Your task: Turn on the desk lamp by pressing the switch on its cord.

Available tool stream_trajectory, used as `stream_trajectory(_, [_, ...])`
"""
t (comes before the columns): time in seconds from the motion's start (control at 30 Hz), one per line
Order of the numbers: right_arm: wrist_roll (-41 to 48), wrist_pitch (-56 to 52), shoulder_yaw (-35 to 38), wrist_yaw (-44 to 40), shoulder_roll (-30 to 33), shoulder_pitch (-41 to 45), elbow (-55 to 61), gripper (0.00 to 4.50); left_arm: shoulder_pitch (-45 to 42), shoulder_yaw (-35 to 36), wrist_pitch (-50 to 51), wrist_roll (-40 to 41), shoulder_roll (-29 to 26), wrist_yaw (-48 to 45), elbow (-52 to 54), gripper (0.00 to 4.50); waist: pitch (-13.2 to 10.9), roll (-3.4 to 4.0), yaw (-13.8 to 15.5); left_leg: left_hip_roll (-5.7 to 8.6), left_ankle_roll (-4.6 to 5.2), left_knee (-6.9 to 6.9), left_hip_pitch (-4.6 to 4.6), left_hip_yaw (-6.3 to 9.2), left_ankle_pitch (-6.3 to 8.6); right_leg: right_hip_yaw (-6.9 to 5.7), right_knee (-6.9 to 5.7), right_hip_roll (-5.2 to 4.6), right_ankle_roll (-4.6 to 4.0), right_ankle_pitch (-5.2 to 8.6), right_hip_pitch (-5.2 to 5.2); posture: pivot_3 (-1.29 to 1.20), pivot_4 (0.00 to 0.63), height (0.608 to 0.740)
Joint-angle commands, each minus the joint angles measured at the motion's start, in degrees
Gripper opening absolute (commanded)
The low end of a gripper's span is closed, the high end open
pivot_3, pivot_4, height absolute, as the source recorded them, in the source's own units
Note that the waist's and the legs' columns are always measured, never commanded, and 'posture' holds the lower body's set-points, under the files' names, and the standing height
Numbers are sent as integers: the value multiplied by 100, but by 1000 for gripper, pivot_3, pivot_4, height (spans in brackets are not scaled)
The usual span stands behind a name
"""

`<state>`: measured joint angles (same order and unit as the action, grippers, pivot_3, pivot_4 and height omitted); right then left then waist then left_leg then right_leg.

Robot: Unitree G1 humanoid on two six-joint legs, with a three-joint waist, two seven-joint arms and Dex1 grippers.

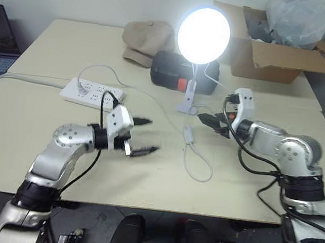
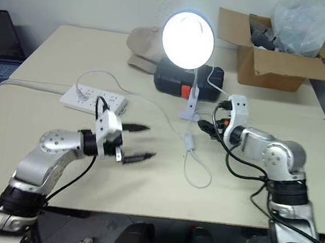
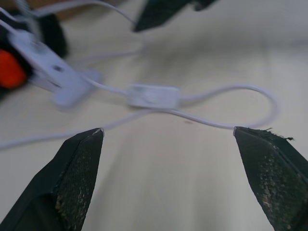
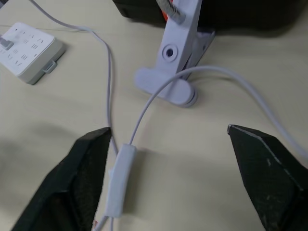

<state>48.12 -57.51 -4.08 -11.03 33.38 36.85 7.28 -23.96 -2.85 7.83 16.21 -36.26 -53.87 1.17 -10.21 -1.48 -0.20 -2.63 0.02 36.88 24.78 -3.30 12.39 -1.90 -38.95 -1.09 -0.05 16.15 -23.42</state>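
While the desk lamp (image 1: 203, 36) glows bright at the upper middle of the frame, its round shade facing us and its white clip foot (image 1: 187, 104) resting on the pale surface (image 1: 54, 44), both arms hang over the near half of that surface. From the foot, the cord (image 1: 203, 172) runs down toward the lower middle of the frame, where it makes a long narrow loop. The switch (image 1: 189, 134) lies flat on the surface partway along that cord, just below the clip foot and above the loop, and nothing touches it. Left of it, the left claw (image 1: 145, 136) is spread wide, its two black fingers pointing toward the switch with a clear gap of bare surface between. At the right, the right claw (image 1: 215, 122) hovers just beside the switch, also spread wide; from its wrist view the switch (image 4: 121, 179) sits close to one finger (image 4: 77, 187), apart from it, with the clip foot beyond. A white power strip (image 1: 92, 93) lies at the middle left with a plug in it. Behind the lamp sit a black case (image 1: 168, 69) with an orange patch, a tan cap (image 1: 145, 40), and at the upper right an open cardboard box (image 1: 281, 59) with a plastic bag (image 1: 303, 20) in it.
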Motion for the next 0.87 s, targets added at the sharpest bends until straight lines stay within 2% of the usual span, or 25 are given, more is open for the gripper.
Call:
stream_trajectory(0.03, [-652,820,-174,-1134,505,-176,578,4324,-650,218,-1435,-751,-118,394,-764,4500,0,0,2,-1,0,0,0,-1,0,1,1,1,0,0,0,0,150,740])
stream_trajectory(0.13, [-938,1440,-53,-2068,954,-331,740,4324,-1245,308,-1598,-783,-366,168,-1437,4500,-1,-1,-5,-1,1,-2,0,-4,1,0,1,2,0,0,-2,0,150,740])
stream_trajectory(0.23, [-906,1782,261,-3038,1439,-486,785,4324,-1550,406,-744,-363,-687,-342,-1550,4500,-6,-8,5,-1,1,-1,4,-2,1,-7,1,2,0,0,-4,0,150,740])
stream_trajectory(0.3, [-907,1905,368,-3590,1771,-566,784,4324,-1480,439,181,22,-980,-751,-1256,4500,-8,-8,-8,-2,1,-1,5,-4,1,-6,2,3,0,0,-4,0,150,740])
stream_trajectory(0.4, [-1116,2326,503,-4564,2466,-861,842,4324,-944,520,1306,682,-1721,-1601,-374,4500,-8,-8,-28,-3,0,0,4,-5,1,-3,3,2,0,0,-4,0,150,740])
stream_trajectory(0.5, [-1306,2707,675,-5226,2930,-1142,713,4324,-505,679,2087,1084,-2184,-1782,323,4500,-9,-7,-19,-4,-1,-1,2,-2,1,-5,2,0,-7,5,-2,0,150,740])
stream_trajectory(0.67, [-1633,3134,948,-5796,3373,-1538,461,4324,32,1042,2653,1343,-2393,-1517,1022,4500,-12,-4,3,-4,-2,4,-5,6,0,-11,-3,-2,-8,6,5,0,150,740])
stream_trajectory(0.87, [-1672,3123,1062,-5864,3317,-1743,616,4324,160,1212,2882,1662,-2212,-1405,1306,4500,-12,-4,10,-4,-3,8,-21,3,-1,-9,-4,-4,-8,6,20,0,150,740])
